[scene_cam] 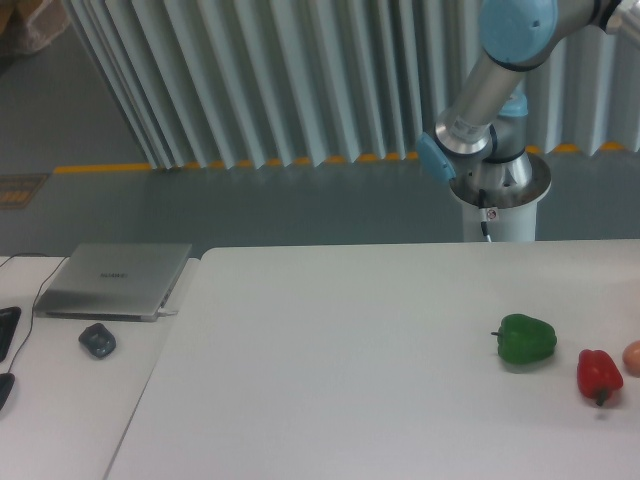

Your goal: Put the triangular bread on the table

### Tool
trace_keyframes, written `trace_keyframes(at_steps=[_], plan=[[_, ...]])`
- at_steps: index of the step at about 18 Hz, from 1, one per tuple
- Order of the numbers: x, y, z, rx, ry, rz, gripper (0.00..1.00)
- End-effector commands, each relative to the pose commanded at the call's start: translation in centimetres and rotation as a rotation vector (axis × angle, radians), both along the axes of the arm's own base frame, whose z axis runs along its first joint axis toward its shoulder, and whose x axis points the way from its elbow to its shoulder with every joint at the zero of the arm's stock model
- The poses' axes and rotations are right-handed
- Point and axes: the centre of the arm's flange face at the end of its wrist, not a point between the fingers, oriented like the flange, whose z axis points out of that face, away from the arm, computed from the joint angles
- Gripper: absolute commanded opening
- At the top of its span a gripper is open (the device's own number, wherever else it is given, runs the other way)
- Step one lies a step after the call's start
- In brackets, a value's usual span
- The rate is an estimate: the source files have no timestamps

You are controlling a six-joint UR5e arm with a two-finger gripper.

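The wide, smooth white table [330, 350] carries a glossy green bell pepper [526, 339] near its right edge, a red bell pepper [599, 374] just beside it towards the front, and a small pale orange-pink round thing [633, 357] cut off by the frame at the right edge. The silver-and-blue robot arm [495, 75] rises from its white pedestal [498, 200] behind the table's far edge and leaves the frame at the top right, so the gripper is out of view and its fingers cannot be judged. The triangular bread is nowhere visible; presumably the unseen gripper has it, off-frame. A closed silver laptop [115, 280] and a dark mouse [97, 340] sit on the narrower white desk [60, 400] at the left.
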Motion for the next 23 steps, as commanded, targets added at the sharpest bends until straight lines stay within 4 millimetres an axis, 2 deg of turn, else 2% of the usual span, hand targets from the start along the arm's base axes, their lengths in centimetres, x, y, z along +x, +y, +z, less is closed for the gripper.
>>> trace_keyframes(at_steps=[7,10,11,12,13,14,15,16,19,22,23], plan=[[-0.1,0.0,-0.7,-0.005,-0.010,-0.001,0.97],[-0.1,0.0,-0.9,-0.006,-0.013,-0.001,0.89],[-0.1,0.0,-0.9,-0.006,-0.013,-0.001,0.81],[-0.1,0.0,-0.8,-0.006,-0.009,-0.004,0.60],[-0.1,0.0,-0.8,-0.008,-0.010,-0.008,0.43],[-0.1,-0.1,-0.8,-0.020,-0.006,-0.006,0.21],[-0.1,-0.1,-0.5,-0.028,0.000,-0.007,0.07],[0.0,-0.2,-0.5,-0.029,0.000,-0.004,0.00],[0.0,-0.1,-0.2,-0.026,0.003,0.004,0.00],[0.2,-0.6,2.3,-0.014,0.030,0.012,0.00],[0.8,-0.8,3.9,-0.011,0.040,0.016,0.00]])
